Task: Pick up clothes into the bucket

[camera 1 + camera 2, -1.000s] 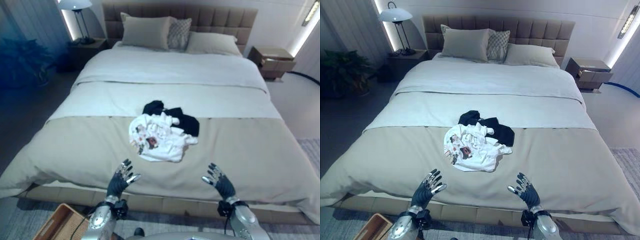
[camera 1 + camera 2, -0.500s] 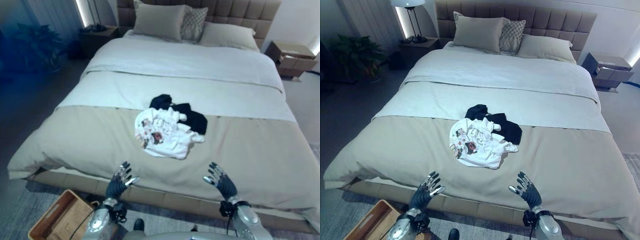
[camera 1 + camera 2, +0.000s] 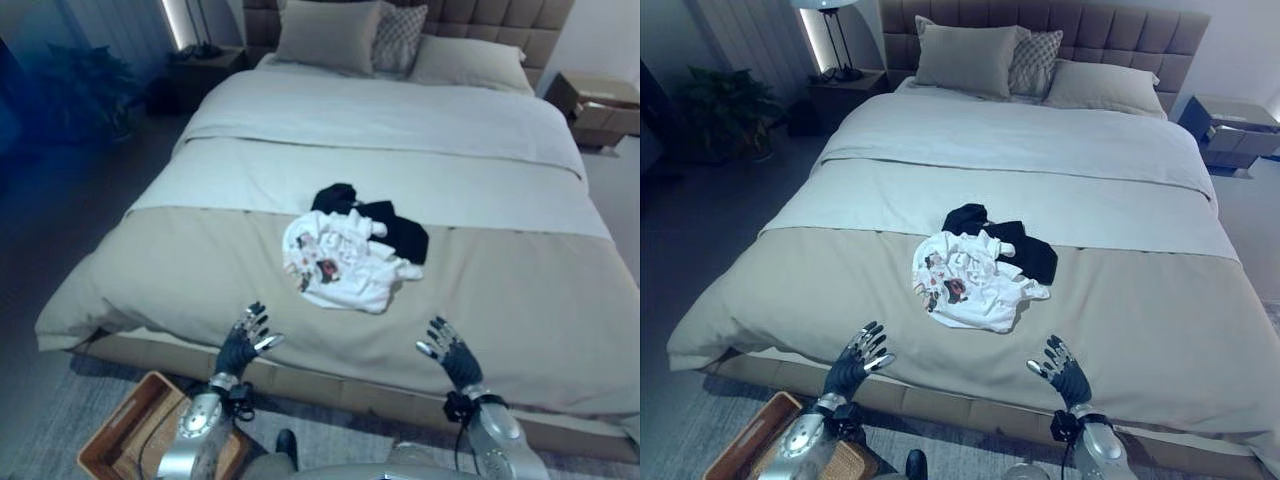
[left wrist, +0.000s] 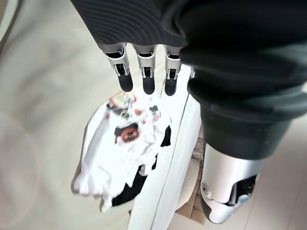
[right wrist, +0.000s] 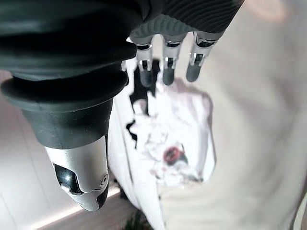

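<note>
A crumpled white printed shirt point(image 3: 347, 262) lies on the beige bedspread in the middle of the bed, with a black garment point(image 3: 388, 224) partly under it on the far side. The same pile of clothes point(image 4: 122, 153) shows past the left hand's fingers and the clothes point(image 5: 172, 139) past the right hand's. My left hand point(image 3: 243, 345) and right hand point(image 3: 449, 353) are both raised over the bed's near edge, short of the clothes, fingers straight and spread, holding nothing. A woven wicker bucket point(image 3: 125, 441) stands on the floor at the lower left, beside my left arm.
The large bed point(image 3: 180, 260) spans the view, with pillows point(image 3: 325, 35) at the headboard. A nightstand with a lamp point(image 3: 840, 75) stands far left beside a potted plant point(image 3: 725, 115); another nightstand point(image 3: 600, 105) stands far right.
The camera has tilted down and shifted, so the bed sits higher and more of the bucket shows. Both hands keep their open, raised pose; the clothes have not moved.
</note>
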Motion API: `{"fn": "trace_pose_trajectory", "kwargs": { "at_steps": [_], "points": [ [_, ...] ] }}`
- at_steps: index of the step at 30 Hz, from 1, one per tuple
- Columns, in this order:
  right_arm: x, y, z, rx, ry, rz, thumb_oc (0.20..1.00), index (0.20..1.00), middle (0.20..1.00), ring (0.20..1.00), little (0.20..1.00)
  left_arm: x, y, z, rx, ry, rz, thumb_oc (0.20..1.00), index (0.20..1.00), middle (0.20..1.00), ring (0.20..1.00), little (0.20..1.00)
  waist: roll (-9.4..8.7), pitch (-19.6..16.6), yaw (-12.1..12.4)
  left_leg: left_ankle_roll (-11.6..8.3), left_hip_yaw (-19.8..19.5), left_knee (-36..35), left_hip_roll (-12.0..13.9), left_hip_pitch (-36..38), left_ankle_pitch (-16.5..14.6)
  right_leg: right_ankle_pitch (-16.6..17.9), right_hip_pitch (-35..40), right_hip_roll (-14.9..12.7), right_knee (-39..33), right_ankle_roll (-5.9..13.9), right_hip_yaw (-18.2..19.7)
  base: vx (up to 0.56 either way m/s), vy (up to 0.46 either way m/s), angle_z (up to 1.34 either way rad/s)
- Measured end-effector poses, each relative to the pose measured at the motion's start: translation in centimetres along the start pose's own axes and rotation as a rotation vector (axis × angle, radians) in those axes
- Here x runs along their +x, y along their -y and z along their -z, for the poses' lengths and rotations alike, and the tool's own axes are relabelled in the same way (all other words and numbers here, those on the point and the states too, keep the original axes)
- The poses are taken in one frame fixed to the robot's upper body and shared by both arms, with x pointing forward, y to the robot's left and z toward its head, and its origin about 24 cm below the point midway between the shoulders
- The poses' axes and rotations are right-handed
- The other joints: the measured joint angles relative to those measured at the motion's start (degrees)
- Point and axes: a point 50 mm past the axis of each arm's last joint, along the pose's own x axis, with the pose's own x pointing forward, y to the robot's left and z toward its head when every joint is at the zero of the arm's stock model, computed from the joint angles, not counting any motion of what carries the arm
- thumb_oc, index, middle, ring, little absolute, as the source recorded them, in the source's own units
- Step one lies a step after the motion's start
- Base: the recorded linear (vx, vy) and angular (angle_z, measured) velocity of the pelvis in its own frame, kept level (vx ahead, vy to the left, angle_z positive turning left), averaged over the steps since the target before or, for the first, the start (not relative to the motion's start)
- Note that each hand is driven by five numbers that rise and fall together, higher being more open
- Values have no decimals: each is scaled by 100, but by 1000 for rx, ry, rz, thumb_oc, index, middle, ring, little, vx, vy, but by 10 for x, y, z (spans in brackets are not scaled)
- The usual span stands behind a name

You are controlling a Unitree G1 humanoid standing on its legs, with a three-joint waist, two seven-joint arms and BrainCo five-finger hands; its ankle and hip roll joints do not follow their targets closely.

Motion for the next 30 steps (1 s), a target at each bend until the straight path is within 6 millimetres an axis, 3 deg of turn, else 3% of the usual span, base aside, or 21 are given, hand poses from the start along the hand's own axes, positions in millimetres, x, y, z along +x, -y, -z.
{"fn": "trace_pose_trajectory", "kwargs": {
  "at_steps": [1,3,6,7,8,10,12,14,16,19,20,21,23,26,27,30],
  "points": [
    [2,-2,0,7,0,-3,1000,1000,1000,1000,1000,-1,-2,0,10,-2,-2,1000,1000,1000,1000,1000,45,50,37,144,-29,-46,6,98,49,164,-228,-16,514,-21,158,158,66,10],
    [0,-3,5,17,-14,-1,1000,1000,1000,1000,1000,-2,-5,0,17,-8,-6,1000,1000,1000,1000,1000,115,73,23,206,-72,-130,79,174,93,-30,-352,-31,340,134,203,134,14,14],
    [2,-4,3,21,-7,-6,1000,1000,1000,1000,1000,-3,-7,0,26,-11,-9,1000,1000,1000,1000,1000,-4,62,18,231,-131,-238,143,153,108,0,-370,168,-883,208,69,136,-30,0],
    [4,-5,1,35,-1,-7,1000,1000,1000,1000,1000,-4,-8,2,25,-18,-14,1000,1000,1000,1000,1000,-20,72,5,231,-138,-279,231,150,107,89,-365,407,-1462,264,83,105,-26,7],
    [4,-5,1,37,0,-6,1000,1000,1000,1000,1000,-5,-8,3,23,-22,-12,1000,1000,1000,1000,1000,-40,74,-43,220,-164,-293,246,154,100,141,-334,472,-1689,301,67,140,-53,15],
    [4,-5,1,42,0,-2,1000,1000,1000,1000,1000,-10,-7,9,13,-42,-17,1000,1000,1000,1000,1000,-174,16,-139,105,-216,-331,254,190,55,480,-202,539,-2147,257,-63,93,-64,20],
    [3,0,1,43,-2,12,1000,1000,1000,1000,1000,-11,-1,13,-14,-48,-14,1000,1000,1000,1000,1000,-31,72,-152,-49,-185,-330,487,367,-24,554,-35,772,-2184,197,-137,104,-95,-4],
    [1,8,0,17,-10,22,1000,1000,1000,1000,1000,-10,6,15,-48,-41,-9,1000,1000,1000,1000,1000,256,16,-128,-182,-155,-302,826,372,-110,491,127,1154,-2403,83,-218,149,-144,-10],
    [0,11,-1,7,-9,25,1000,1000,1000,1000,1000,-9,9,14,-56,-35,-5,1000,1000,1000,1000,1000,317,-26,-119,-237,-131,-238,904,368,-91,510,155,1262,-2459,57,-247,126,-148,-4],
    [1,16,-6,-16,-3,29,1000,1000,1000,1000,1000,-5,15,14,-80,-25,2,1000,1000,1000,1000,1000,382,-70,-176,-358,-150,-1,1151,259,-218,364,174,1482,-2379,-203,-278,90,-176,2],
    [2,16,-7,-15,1,28,1000,1000,1000,1000,1000,-3,16,12,-81,-19,5,1000,1000,1000,1000,1000,359,-82,-175,-430,-168,243,1185,160,-177,324,148,1575,-2357,-267,-314,73,-248,13],
    [6,11,-7,9,6,21,1000,1000,1000,1000,1000,0,12,7,-60,-8,11,1000,1000,1000,1000,1000,139,41,-188,-826,-290,1171,1095,-332,-76,235,158,1503,-2324,-354,-303,60,-204,10],
    [6,7,-5,25,2,15,1000,1000,1000,1000,1000,4,7,0,-37,5,17,1000,1000,1000,1000,1000,-163,114,-75,-1040,-481,2196,947,-802,198,233,280,1360,-2462,-397,-178,88,-59,-12],
    [4,10,-5,22,6,26,1000,1000,1000,1000,1000,2,7,2,-48,-5,13,1000,1000,1000,1000,1000,-249,115,-67,-1028,-560,2649,982,-947,294,206,481,1317,-2561,-473,-176,177,61,-1],
    [6,8,-7,29,16,26,1000,1000,1000,1000,1000,3,5,1,-65,1,7,1000,1000,1000,1000,1000,-227,102,-79,-934,-304,2170,1130,-873,101,165,461,1330,-2637,-537,-139,154,81,-4],
    [6,10,-9,20,22,29,1000,1000,1000,1000,1000,3,8,3,-82,-8,6,1000,1000,1000,1000,1000,-79,163,-91,-948,-213,782,1282,-548,90,190,228,1346,-2663,-505,162,222,161,-23]
  ]
}}
